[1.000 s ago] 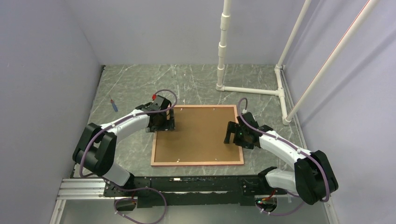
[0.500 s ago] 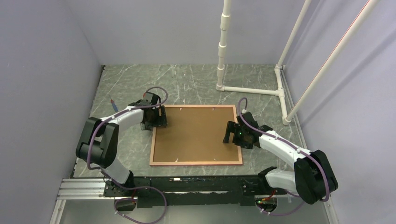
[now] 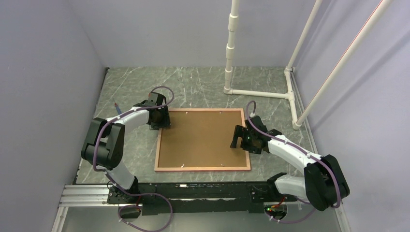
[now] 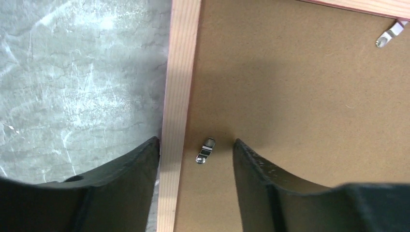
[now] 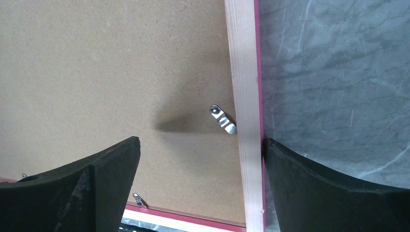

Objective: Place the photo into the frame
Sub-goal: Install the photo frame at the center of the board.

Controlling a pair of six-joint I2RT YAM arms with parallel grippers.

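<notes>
The frame (image 3: 203, 168) lies back side up on the table, its narrow pinkish edges around the brown backing board (image 3: 203, 137). The photo is hidden. My left gripper (image 3: 163, 121) is open at the frame's far left corner. In the left wrist view its jaws (image 4: 196, 142) straddle the left frame edge (image 4: 181, 72) and a small metal clip (image 4: 205, 150). My right gripper (image 3: 239, 137) is open at the right edge. In the right wrist view it (image 5: 200, 141) straddles the frame edge (image 5: 244, 72), with a clip (image 5: 222, 119) just ahead.
A small blue tool with a red tip (image 3: 117, 108) lies on the marble table left of the left arm. A white pipe stand (image 3: 256, 93) sits behind the frame at the back right. Walls close in on both sides.
My left gripper has moved left and farther back, from over the board to the frame's left edge. The frame has shifted slightly left. The right arm has barely moved.
</notes>
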